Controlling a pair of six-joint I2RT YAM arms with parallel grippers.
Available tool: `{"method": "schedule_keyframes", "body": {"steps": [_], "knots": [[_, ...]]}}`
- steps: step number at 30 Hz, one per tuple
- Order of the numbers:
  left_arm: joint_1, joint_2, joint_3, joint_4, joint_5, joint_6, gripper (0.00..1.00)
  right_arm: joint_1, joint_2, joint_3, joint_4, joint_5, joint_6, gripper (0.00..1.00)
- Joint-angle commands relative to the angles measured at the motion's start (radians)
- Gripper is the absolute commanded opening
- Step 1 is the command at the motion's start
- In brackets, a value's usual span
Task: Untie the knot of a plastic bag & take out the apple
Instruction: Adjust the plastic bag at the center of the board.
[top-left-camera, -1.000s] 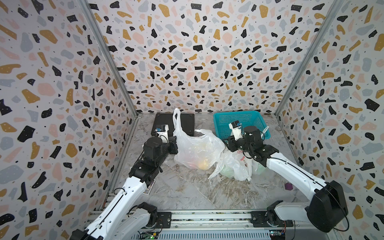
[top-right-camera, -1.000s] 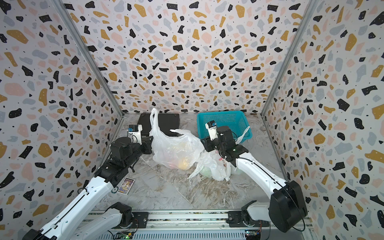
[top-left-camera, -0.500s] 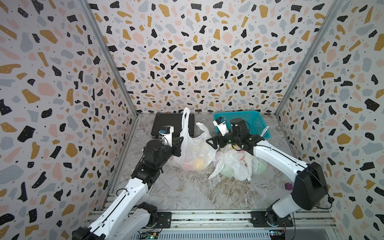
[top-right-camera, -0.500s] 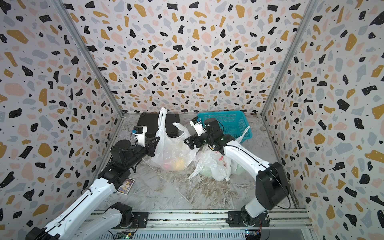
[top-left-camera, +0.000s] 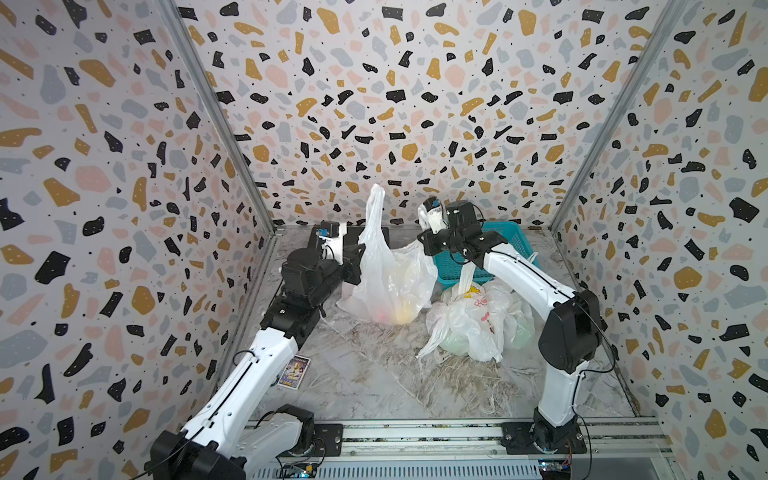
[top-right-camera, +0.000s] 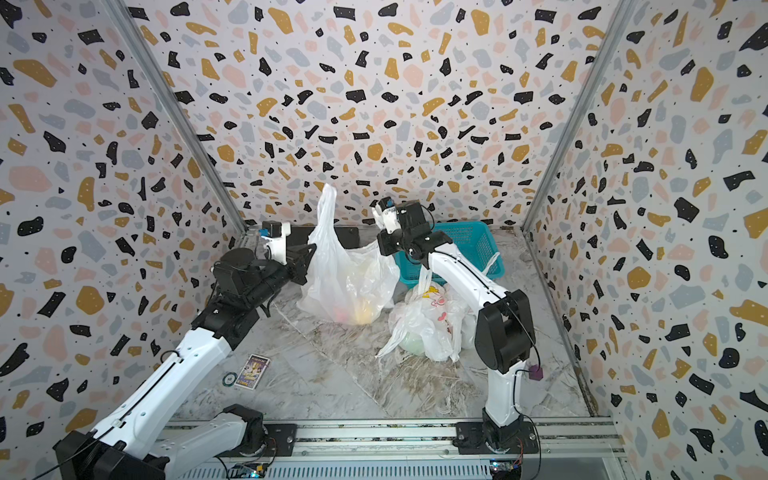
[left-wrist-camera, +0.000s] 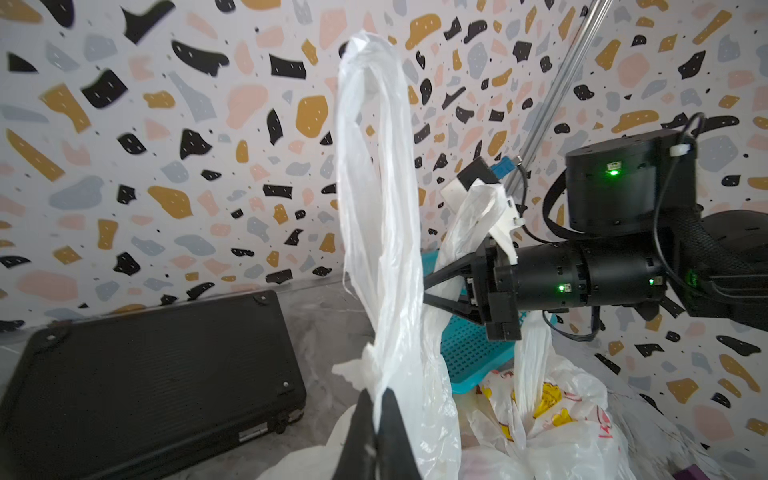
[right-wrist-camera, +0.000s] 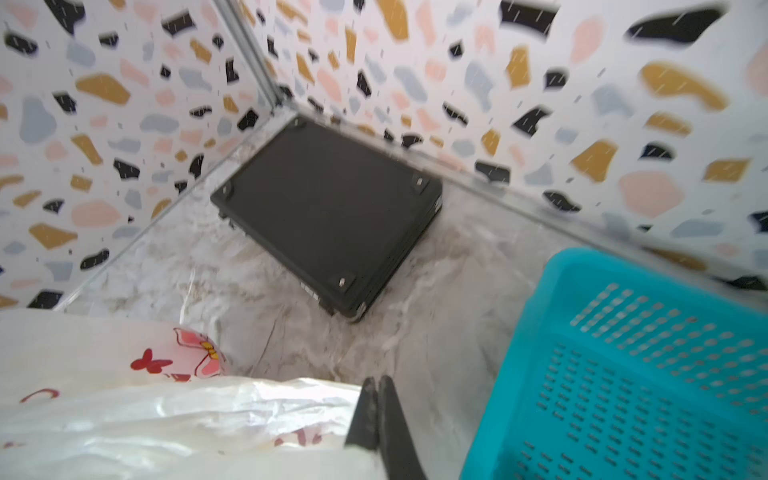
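Translucent plastic bag (top-left-camera: 386, 274) stands mid-table (top-left-camera: 365, 386), apple (top-left-camera: 400, 316) showing through its bottom. Left gripper (left-wrist-camera: 376, 395) clamped on bag film; right gripper (top-left-camera: 420, 246) pinched on the opposite edge.

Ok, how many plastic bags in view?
2: a clear bag pinched upright by the left gripper, centre; a printed bag slumped before the teal basket. That heap may hide another.
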Motion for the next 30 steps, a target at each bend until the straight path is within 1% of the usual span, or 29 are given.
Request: {"method": "schedule_keyframes", "body": {"steps": [1, 4, 5, 7, 8, 10, 11, 13, 14, 16, 18, 19, 20, 22, 24, 27, 30], "knots": [[0.006, -0.083, -0.015, 0.010, 0.027, 0.041, 0.00, 0.007, -0.159, -0.076, 0.035, -0.034, 0.046, 0.00], [0.007, -0.187, -0.225, 0.093, 0.005, -0.043, 0.00, 0.036, -0.286, -0.403, 0.274, -0.095, 0.078, 0.00], [0.007, -0.222, -0.312, 0.145, -0.012, -0.079, 0.03, 0.045, -0.316, -0.497, 0.336, -0.094, 0.099, 0.00], [0.007, -0.273, -0.431, 0.204, -0.047, -0.134, 0.17, 0.065, -0.360, -0.631, 0.396, -0.108, 0.104, 0.00], [0.006, -0.298, -0.463, 0.201, -0.053, -0.139, 0.26, 0.077, -0.387, -0.696, 0.417, -0.084, 0.110, 0.00], [0.007, -0.344, -0.479, 0.145, -0.092, -0.150, 0.35, 0.100, -0.435, -0.783, 0.441, -0.078, 0.095, 0.00], [0.006, -0.370, -0.475, 0.104, -0.109, -0.144, 0.45, 0.112, -0.463, -0.810, 0.428, -0.050, 0.091, 0.00], [0.006, -0.423, -0.461, 0.032, -0.165, -0.151, 0.57, 0.133, -0.517, -0.863, 0.416, -0.050, 0.093, 0.01], [0.007, -0.452, -0.452, -0.005, -0.202, -0.158, 0.66, 0.149, -0.541, -0.891, 0.409, -0.045, 0.090, 0.01], [0.007, -0.500, -0.431, -0.079, -0.288, -0.175, 0.76, 0.173, -0.582, -0.939, 0.383, -0.018, 0.089, 0.03], [0.007, -0.538, -0.405, -0.163, -0.403, -0.187, 0.83, 0.190, -0.615, -0.991, 0.379, -0.013, 0.100, 0.04], [0.006, -0.545, -0.397, -0.183, -0.444, -0.177, 0.87, 0.202, -0.632, -1.016, 0.376, -0.007, 0.102, 0.06], [0.007, -0.540, -0.390, -0.185, -0.454, -0.155, 0.89, 0.209, -0.650, -1.034, 0.369, -0.002, 0.102, 0.08], [0.007, -0.487, -0.359, -0.215, -0.444, -0.154, 0.92, 0.211, -0.675, -1.052, 0.336, 0.022, 0.111, 0.16], [0.007, -0.404, -0.328, -0.235, -0.365, -0.174, 0.92, 0.212, -0.694, -1.057, 0.292, 0.048, 0.106, 0.21], [0.006, -0.286, -0.303, -0.229, -0.239, -0.166, 0.92, 0.212, -0.744, -1.032, 0.147, 0.123, 0.095, 0.30], [0.007, -0.219, -0.278, -0.254, -0.177, -0.135, 0.94, 0.214, -0.847, -1.014, 0.047, 0.179, 0.093, 0.43]]}}
